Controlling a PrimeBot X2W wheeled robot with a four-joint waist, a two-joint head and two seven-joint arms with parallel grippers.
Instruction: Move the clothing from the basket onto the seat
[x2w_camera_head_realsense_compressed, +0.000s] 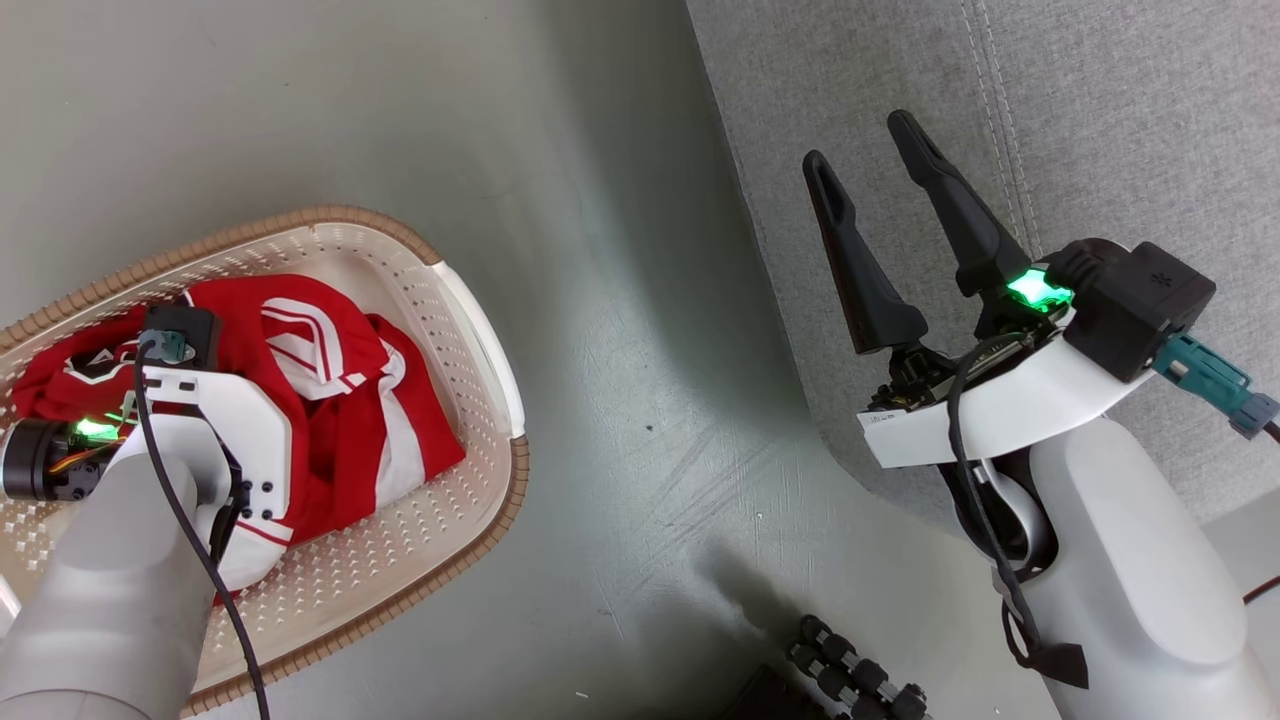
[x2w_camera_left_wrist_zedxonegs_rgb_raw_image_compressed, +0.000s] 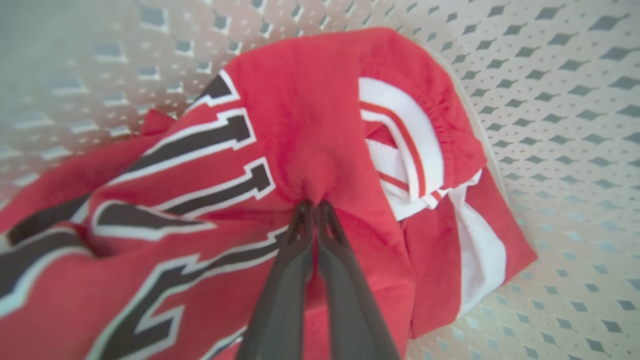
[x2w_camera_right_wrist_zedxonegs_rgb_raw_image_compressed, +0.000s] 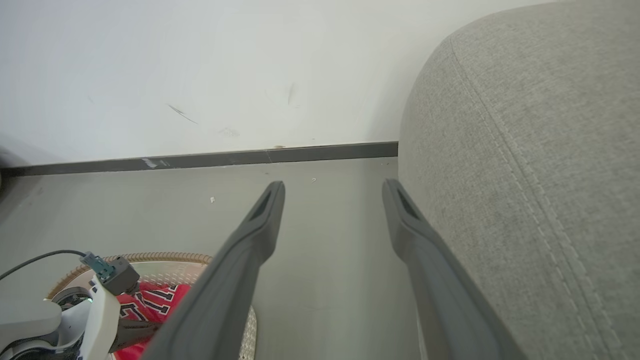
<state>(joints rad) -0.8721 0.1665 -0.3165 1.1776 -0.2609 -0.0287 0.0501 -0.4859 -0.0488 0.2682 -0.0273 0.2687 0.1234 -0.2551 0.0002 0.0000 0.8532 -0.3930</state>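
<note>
Left arm (x2w_camera_head_realsense_compressed: 100, 600) angled down, left jaws pinched tight; right arm (x2w_camera_head_realsense_compressed: 1130, 560) hovers aside, right jaws spread wide.

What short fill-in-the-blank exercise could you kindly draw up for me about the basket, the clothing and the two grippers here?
1. The left gripper is ____ on a fold of the clothing.
2. The clothing lies inside the basket, which stands on the ____.
3. The right gripper, close by the seat, has its jaws ____.
4. The dark lettering on the clothing has a ____ outline.

Missing words: shut; floor; open; white.
</note>
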